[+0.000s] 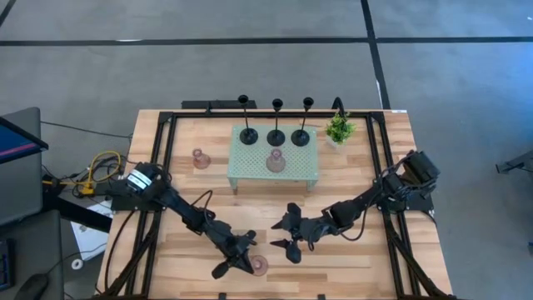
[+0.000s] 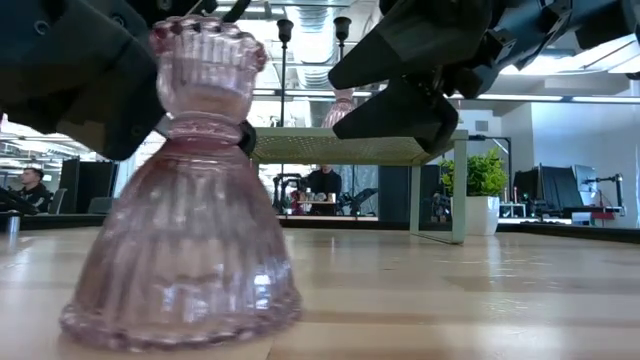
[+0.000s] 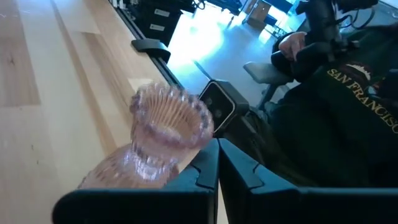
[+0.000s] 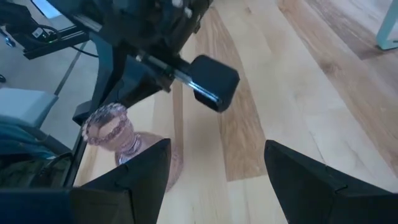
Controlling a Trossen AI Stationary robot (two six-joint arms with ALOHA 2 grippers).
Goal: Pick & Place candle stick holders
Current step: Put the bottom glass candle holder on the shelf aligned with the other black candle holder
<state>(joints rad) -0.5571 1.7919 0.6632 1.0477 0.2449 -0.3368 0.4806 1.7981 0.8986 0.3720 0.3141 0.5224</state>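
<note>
Left end effector (image 1: 236,260) closed beside pink holder (image 1: 259,265) | tray (image 1: 250,169): another pink holder (image 1: 276,161)

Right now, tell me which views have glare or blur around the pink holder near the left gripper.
Low view: the pink holder fills the foreground, with bright windows behind and both arms in silhouette. Left wrist view: the floor beyond the table edge glares blue-white, and the holder's rim looks soft. Right wrist view: its own open fingers are not blurred.
</note>
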